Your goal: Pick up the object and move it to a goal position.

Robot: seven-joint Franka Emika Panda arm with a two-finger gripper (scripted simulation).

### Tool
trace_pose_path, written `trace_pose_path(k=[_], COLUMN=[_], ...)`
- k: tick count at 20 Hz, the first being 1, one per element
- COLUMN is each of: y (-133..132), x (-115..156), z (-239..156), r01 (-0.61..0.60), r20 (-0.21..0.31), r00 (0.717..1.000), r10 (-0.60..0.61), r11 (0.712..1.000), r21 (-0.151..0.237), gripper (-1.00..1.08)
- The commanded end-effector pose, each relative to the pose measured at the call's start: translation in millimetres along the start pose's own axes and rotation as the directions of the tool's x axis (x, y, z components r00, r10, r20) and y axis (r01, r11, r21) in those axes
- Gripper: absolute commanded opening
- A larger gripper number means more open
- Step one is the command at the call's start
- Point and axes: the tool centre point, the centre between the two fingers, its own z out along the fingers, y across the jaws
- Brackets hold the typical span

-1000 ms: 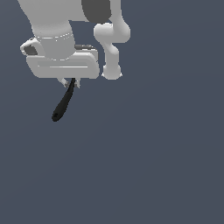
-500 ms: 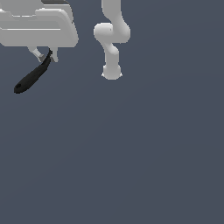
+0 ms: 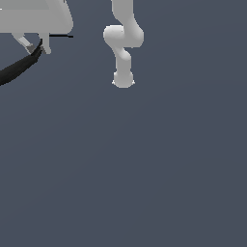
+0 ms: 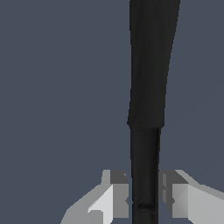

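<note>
- Black utensil (image 4: 146,105): 1 item, slim, rigid, likely light; held aloft at the exterior view's upper left.
- Gripper (image 4: 144,199): jaws clenched on its narrow handle.
- Off-centre hold; may swing.

We see a computer-made world, not a real room: flat gray-blue floor (image 3: 159,169) everywhere and a smooth white arm (image 3: 123,43).
</note>
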Motion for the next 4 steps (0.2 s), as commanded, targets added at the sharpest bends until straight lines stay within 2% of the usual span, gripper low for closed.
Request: trace_pose_path(k=[1,4], y=[1.8,2.3], x=[0.1,0.3], z=[-4.1,-4.9], r01=[0.001,0.001], r20=[-0.001,-0.001], r00=[1.000,1.000], r10=[-0.001,-0.001], r11=[1.000,1.000], r21=[0.000,0.000], gripper=[-1.00,-1.00])
